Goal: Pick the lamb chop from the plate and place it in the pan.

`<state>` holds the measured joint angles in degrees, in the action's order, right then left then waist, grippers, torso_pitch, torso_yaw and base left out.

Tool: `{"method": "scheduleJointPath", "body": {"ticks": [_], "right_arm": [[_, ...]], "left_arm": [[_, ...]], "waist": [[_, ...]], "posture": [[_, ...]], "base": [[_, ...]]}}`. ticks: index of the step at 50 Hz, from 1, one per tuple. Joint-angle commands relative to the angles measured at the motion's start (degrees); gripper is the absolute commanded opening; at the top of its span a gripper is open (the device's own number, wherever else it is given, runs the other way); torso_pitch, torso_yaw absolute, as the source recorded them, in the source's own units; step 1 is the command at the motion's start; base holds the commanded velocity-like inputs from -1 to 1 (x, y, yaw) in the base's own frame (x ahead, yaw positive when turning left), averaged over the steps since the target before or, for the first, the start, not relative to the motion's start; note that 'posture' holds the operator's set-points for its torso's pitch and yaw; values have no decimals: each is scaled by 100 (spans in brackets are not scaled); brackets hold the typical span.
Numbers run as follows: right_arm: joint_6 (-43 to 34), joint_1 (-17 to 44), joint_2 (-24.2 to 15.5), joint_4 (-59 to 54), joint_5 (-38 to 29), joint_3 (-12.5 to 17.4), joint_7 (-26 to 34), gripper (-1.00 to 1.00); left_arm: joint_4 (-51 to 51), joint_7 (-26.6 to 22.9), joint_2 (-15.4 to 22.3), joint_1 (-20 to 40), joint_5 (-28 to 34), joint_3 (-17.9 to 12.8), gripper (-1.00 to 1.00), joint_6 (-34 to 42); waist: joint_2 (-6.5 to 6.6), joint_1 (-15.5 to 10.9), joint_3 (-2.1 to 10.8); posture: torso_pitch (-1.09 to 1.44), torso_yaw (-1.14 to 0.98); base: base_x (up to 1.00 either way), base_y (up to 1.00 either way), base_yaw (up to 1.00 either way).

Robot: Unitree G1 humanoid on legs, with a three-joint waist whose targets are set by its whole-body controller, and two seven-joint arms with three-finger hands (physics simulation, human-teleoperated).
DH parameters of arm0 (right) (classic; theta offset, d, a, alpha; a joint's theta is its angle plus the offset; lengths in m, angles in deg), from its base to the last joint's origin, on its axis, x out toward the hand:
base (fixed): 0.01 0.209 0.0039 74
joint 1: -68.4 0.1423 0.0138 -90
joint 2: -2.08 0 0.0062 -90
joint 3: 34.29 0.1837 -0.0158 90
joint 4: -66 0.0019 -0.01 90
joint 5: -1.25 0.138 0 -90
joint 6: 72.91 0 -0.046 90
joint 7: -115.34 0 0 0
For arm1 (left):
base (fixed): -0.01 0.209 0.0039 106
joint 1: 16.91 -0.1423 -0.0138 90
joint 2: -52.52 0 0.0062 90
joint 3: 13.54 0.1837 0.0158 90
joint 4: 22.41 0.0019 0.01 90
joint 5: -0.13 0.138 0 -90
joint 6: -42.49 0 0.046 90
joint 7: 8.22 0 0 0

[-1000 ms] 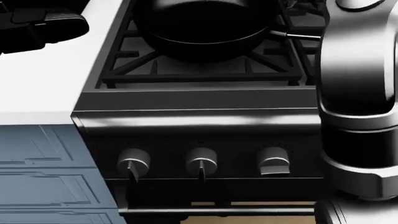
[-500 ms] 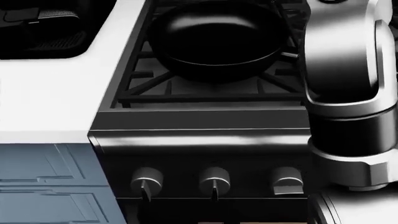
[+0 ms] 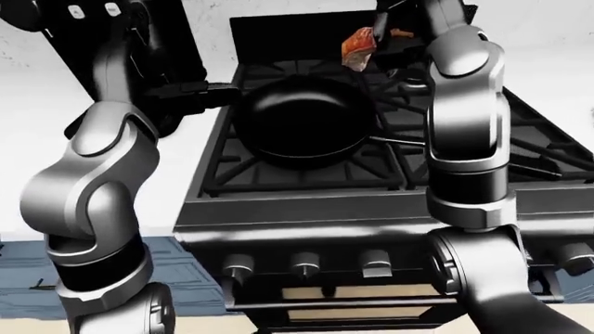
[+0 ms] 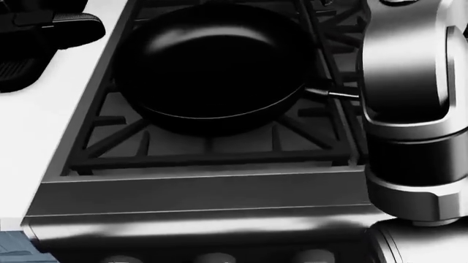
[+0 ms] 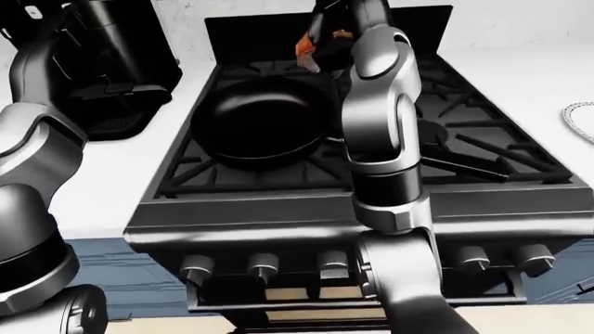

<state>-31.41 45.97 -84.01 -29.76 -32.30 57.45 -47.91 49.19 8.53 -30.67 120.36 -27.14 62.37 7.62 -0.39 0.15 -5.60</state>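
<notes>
The right hand point(image 3: 385, 42) was holding the lamb chop point(image 3: 357, 47), fingers closed about it as far as the dark shapes allowed a reading, with the reddish meat hanging off the hand's left side in the left-eye view. The chop was lifted clear of any surface, near the far rim of the pan point(image 3: 301, 122) and toward that rim's right end, so the pan's open floor lay down and to the left of the hand in that view. This was the relation the next move turned on: the meat seemed to be over the edge of the pan rather than its middle, and lowering it would likely call for a short pull toward the robot and leftward first. The chop's long axis could not be told; it showed only as a small tilted lump. The pan sat on the stove point(image 3: 306, 177), its handle pointing right, passing behind the right forearm. The left hand was not clearly seen, so its state could not be told; that arm rose beside a black appliance point(image 5: 116, 62), well apart from the chop.
</notes>
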Motion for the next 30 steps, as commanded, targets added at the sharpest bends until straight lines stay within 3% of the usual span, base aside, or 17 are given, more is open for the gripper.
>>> {"method": "scheduleJointPath", "body": {"ticks": [1, 2, 3, 4, 5, 6, 7, 9, 12, 16, 22, 30], "right_arm": [[141, 245, -22, 201, -45, 2, -22, -100], [135, 248, -23, 207, -53, -1, -14, -100], [124, 260, -26, 228, -63, -5, 7, -100], [129, 266, -32, 232, -70, -6, 23, -100], [126, 274, -33, 238, -75, 0, 32, -100], [129, 276, -29, 243, -78, -1, 37, -100], [112, 282, -17, 262, -94, -16, 47, -100], [104, 323, 1, 264, -117, -28, 62, -100], [-12, 320, 123, 452, -202, -151, 173, -100], [-341, 421, 252, 830, -460, -307, 526, -100], [-642, 274, 441, 1286, -846, -413, 967, -100], [-1095, 207, 728, 1912, -1469, -585, 1738, -100]], "left_arm": [[-139, 19, 88, 155, 27, -96, 100, -151], [-145, 23, 88, 156, 24, -98, 100, -146], [-159, 28, 89, 154, 17, -101, 100, -132], [-172, 34, 89, 153, 11, -104, 100, -120], [-183, 39, 87, 150, 7, -103, 100, -113], [-160, 38, 87, 161, 13, -95, 100, -125], [-179, 41, 86, 150, 7, -101, 100, -116], [-190, 46, 85, 137, 3, -103, 100, -117], [-169, 38, 87, 133, 9, -96, 100, -140], [-145, 24, 97, 131, 14, -97, 100, -164], [-117, 12, 97, 134, 29, -92, 100, -183], [-170, 35, 100, 131, 2, -112, 100, -134]], "waist": [[-9, -50, 221], [70, -98, 401], [157, -107, 451], [271, -95, 469], [425, -39, 398], [455, 51, 411], [334, 42, 379], [309, 50, 446], [286, 36, 425], [94, -4, 339], [160, -24, 421], [197, 20, 397]], "posture": [[0, 0], [0, 0], [0, 0], [0, 0], [0, 0], [0, 0], [0, 0], [0, 0], [0, 0], [0, 0], [0, 0], [0, 0]], "base": [[-33, 0, 0], [-38, 0, 0], [-34, 0, 0], [-6, 0, 0], [0, 0, 0], [0, 0, 0], [0, 0, 0], [0, 0, 0], [0, 0, 0], [0, 0, 0], [0, 0, 0], [0, 0, 0]]}}
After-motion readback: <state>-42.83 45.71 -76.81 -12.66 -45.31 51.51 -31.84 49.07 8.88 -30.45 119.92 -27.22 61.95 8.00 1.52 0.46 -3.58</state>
